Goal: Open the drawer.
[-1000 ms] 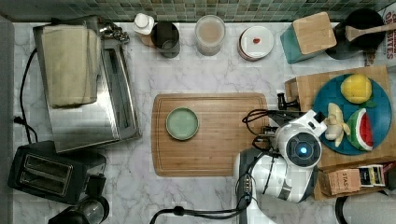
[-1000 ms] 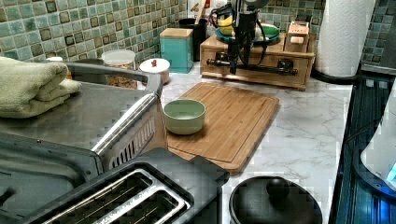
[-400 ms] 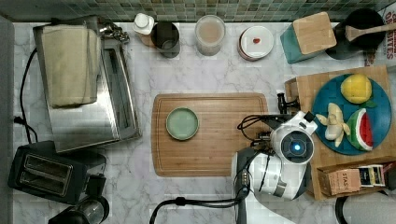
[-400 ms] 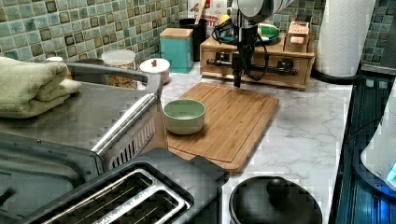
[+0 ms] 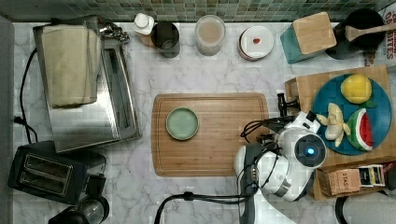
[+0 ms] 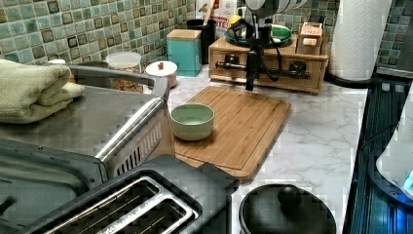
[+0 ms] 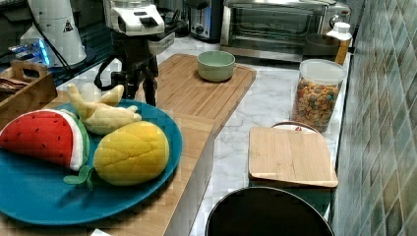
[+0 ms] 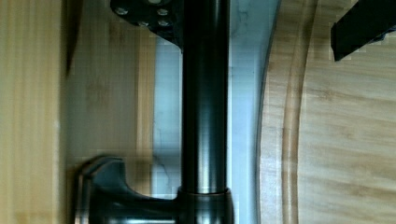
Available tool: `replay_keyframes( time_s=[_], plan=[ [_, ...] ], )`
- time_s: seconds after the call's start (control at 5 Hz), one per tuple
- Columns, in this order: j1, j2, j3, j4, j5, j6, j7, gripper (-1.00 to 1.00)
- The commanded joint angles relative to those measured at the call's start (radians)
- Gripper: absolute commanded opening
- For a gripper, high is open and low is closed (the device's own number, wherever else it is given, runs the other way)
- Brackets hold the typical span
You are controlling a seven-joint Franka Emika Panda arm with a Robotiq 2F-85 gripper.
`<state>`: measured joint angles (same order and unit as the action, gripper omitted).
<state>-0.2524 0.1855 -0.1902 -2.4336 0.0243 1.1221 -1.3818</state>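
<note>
— Where is the end effector [image 6: 251, 83] hanging right now?

— It is pointing straight down in front of the wooden box, with the drawer [image 6: 311, 73] directly behind it in the left view. The drawer's handle [image 8: 204, 107], that long black bar, is running right beneath the wrist, and the fingers are reaching down around its level.

— Is it gripping the bar?

— No. In the wrist view one finger [image 8: 362, 28] is showing off to one side, over the board [image 8: 345, 140], and a dark part is sitting on the other side near the drawer front, so the bar seems to lie between them. They are not pinching it but standing loose.

— Why is it coming from above like that?

— My guess is that the bar is standing off the front on posts, leaving a gap behind it. Fingers dropped either side can hook it and draw it outward.

— And the drawer itself?

— It looks closed or very nearly so, its front near flush with the box. A plate [image 7: 147, 162] of toy fruit is resting on top of the box, just beyond the end effector.

— Anything in the pull's way?

— The board is lying on the tabletop [image 5: 210, 196] on the near side of the end effector, very close to the handle. The bowl [image 5: 182, 123] on it is sitting well away.
</note>
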Motion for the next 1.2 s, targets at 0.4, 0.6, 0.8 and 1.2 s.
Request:
replay_keyframes(
  time_s=[0.4, 0.6, 0.8, 1.2],
  plan=[
    [0.217, -0.063, 0.218, -0.059, 0.101, -0.113, 0.194, 1.00],
    [0.262, -0.096, 0.276, -0.121, 0.112, -0.028, 0.308, 1.00],
    [0.273, -0.125, 0.334, -0.129, 0.128, -0.068, 0.368, 1.00],
    [0.277, -0.170, 0.370, -0.150, 0.126, -0.099, 0.441, 1.00]
  ],
)
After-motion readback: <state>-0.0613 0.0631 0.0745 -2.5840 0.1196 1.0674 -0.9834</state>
